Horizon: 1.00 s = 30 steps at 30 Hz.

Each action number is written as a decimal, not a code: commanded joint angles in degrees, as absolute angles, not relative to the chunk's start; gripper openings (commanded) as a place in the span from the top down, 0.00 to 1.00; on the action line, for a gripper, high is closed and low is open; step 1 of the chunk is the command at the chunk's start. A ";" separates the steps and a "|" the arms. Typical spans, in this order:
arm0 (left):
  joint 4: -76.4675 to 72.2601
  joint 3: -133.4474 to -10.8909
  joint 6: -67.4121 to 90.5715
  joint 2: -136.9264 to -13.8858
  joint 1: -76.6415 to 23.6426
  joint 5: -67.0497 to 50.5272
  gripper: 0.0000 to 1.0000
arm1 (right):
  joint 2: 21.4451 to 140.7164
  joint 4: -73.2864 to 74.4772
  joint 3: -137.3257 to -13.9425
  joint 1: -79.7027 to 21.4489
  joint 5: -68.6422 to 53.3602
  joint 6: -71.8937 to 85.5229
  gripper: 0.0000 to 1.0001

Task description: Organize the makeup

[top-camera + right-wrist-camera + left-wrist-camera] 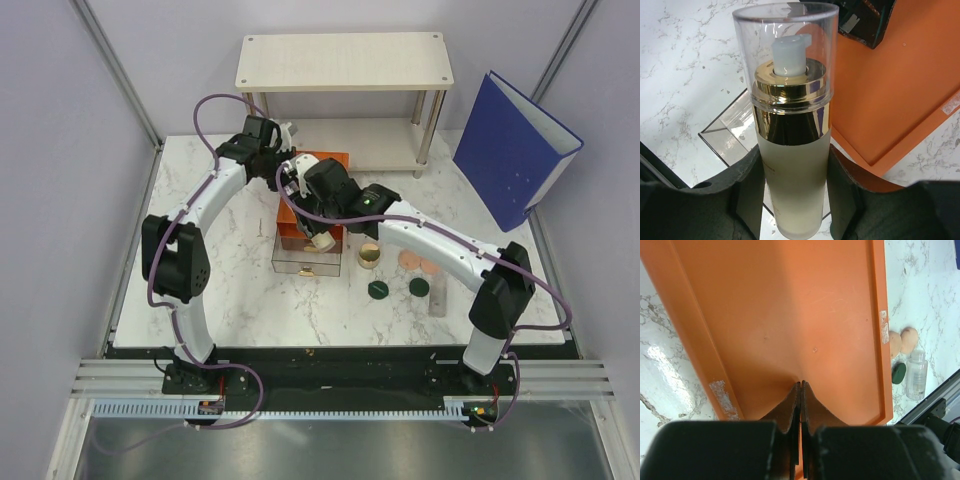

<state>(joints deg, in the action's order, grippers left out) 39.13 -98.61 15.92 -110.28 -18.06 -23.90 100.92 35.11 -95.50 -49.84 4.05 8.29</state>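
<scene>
Right gripper [797, 197], jaws part-open and clamped on the cream bottle [790, 120]: centre it over the clear drawer [722, 134], lower, then release.

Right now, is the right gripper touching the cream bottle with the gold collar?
Touching. The right wrist view shows the right gripper with its fingers pressed against both sides of the cream bottle, with no gap at either pad.
</scene>
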 commanded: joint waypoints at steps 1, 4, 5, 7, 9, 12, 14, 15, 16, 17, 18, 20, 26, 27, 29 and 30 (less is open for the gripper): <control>40.17 -98.79 14.50 -111.53 -17.32 -22.94 0.98 | 99.76 29.71 -93.96 -50.18 5.45 7.73 1.00; 40.25 -99.05 14.59 -111.80 -17.23 -23.20 0.98 | 99.49 29.45 -91.68 -50.62 5.27 8.17 1.00; 40.34 -99.14 14.59 -111.88 -17.23 -23.20 0.98 | 99.49 29.44 -90.63 -50.80 5.19 8.17 1.00; 40.43 -99.23 14.33 -111.88 -17.23 -23.12 0.98 | 99.49 29.18 -89.65 -50.98 5.27 8.53 1.00; 40.69 -99.23 14.06 -111.88 -17.23 -22.77 0.98 | 99.40 29.18 -88.86 -51.06 5.10 8.79 1.00; 41.31 -99.75 13.71 -112.06 -17.14 -22.41 0.98 | 99.58 29.18 -88.86 -51.33 4.49 8.96 1.00; 41.48 -100.02 13.71 -112.32 -17.05 -22.32 0.98 | 99.49 29.18 -89.12 -51.42 3.96 8.96 1.00; 41.57 -100.11 13.71 -112.41 -17.14 -22.32 0.98 | 99.49 29.35 -89.12 -51.50 3.43 8.96 1.00; 41.66 -100.28 13.80 -112.50 -17.14 -22.32 0.98 | 99.58 29.53 -89.30 -51.50 3.08 9.05 1.00; 41.83 -100.37 13.80 -112.59 -17.05 -22.15 0.98 | 99.58 29.79 -89.47 -51.59 2.64 9.14 1.00; 42.27 -100.55 13.71 -112.94 -17.05 -21.97 0.98 | 99.84 30.06 -89.56 -51.59 1.85 9.14 1.00; 42.80 -101.42 13.71 -113.29 -17.14 -21.36 0.98 | 100.02 31.20 -90.00 -51.59 1.15 9.23 1.00; 44.21 -103.27 13.54 -114.87 -17.14 -20.48 0.98 | 100.99 33.31 -90.26 -51.68 -0.69 9.75 1.00; 44.38 -103.36 13.54 -115.13 -17.05 -20.13 0.98 | 101.25 33.57 -90.35 -51.77 -1.31 9.84 1.00; 44.65 -103.71 13.36 -115.57 -17.05 -19.95 0.98 | 101.51 33.84 -90.35 -51.77 -2.02 10.02 1.00; 44.74 -103.88 13.36 -115.66 -17.05 -19.95 0.98 | 101.60 34.10 -90.44 -51.77 -2.11 10.02 1.00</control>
